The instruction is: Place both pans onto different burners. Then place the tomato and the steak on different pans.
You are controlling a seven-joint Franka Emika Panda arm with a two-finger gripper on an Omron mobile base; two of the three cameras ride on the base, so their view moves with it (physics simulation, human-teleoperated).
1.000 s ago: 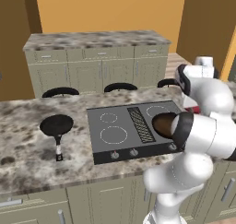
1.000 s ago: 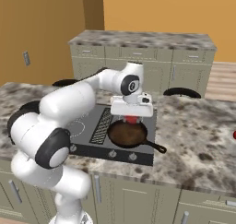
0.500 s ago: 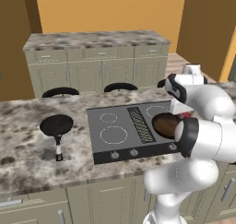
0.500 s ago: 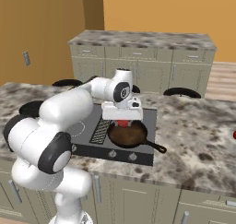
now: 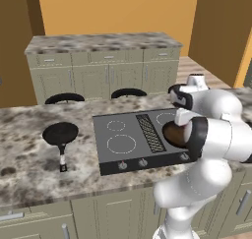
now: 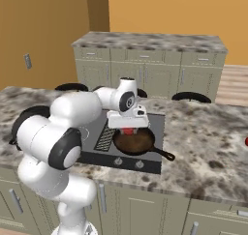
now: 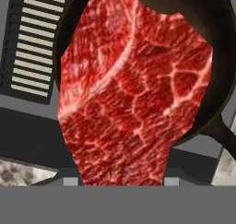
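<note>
Black all over, one pan [image 5: 60, 133] sits far out on the left of the counter [image 5: 24, 159], well apart from the cooktop [image 5: 129, 143], its light-tipped handle pointing toward the front edge. It is on no burner, so by my reading that half of the task is not yet done. On the left side of the cooktop two white ring burners [image 5: 121, 144] lie bare, one small behind and one larger in front (a likely spot for that black pan). A ribbed grill strip [image 5: 150, 133] runs down the middle.

To its right the brown pan [image 6: 134, 141] rests on the cooktop with its black handle angled toward the front right corner. It looks placed there to receive food. Just above it hangs the pincer [image 6: 128, 130], with the steak [image 7: 133, 89] between its fingers: the jaws stand about half closed on the red slab, which the hand camera shows hanging over the pan's dark inside. I judge it is held there for lowering into this pan, leaving the other pan for the tomato. A sliver of red [image 6: 246, 141] at the far right edge of the counter may be that tomato; too little shows to be sure.

Counted: two pans, one steak, three bare ring burners, one grill strip, one pincer.
</note>
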